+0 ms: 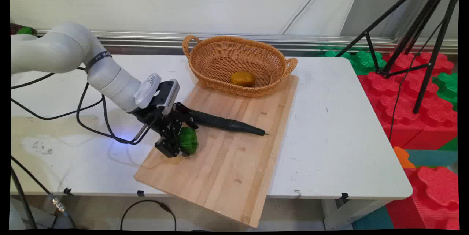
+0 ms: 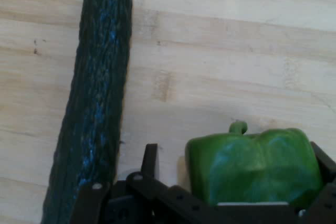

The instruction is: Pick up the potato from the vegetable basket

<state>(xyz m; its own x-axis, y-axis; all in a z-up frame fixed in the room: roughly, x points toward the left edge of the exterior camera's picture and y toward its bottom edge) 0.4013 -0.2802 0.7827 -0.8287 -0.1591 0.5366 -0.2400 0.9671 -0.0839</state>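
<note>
A green bell pepper (image 1: 189, 141) (image 2: 254, 163) lies on the near left part of a wooden cutting board (image 1: 238, 154) (image 2: 236, 51). My gripper (image 1: 182, 137) (image 2: 236, 156) is low over the board, open, with the pepper between its fingers. In the hand view the right finger (image 2: 324, 162) lies against the pepper, while a small gap separates the left finger (image 2: 150, 156) from it. A long dark green cucumber (image 1: 229, 124) (image 2: 94, 103) lies on the board just beyond the gripper, running to the right.
A wicker basket (image 1: 256, 43) stands on the board's far end and holds a yellow-brown fruit (image 1: 242, 78). Black cables (image 1: 88, 118) hang from the arm over the table's left. A black tripod (image 1: 421, 44) and red and green foam blocks (image 1: 414, 110) stand right of the table.
</note>
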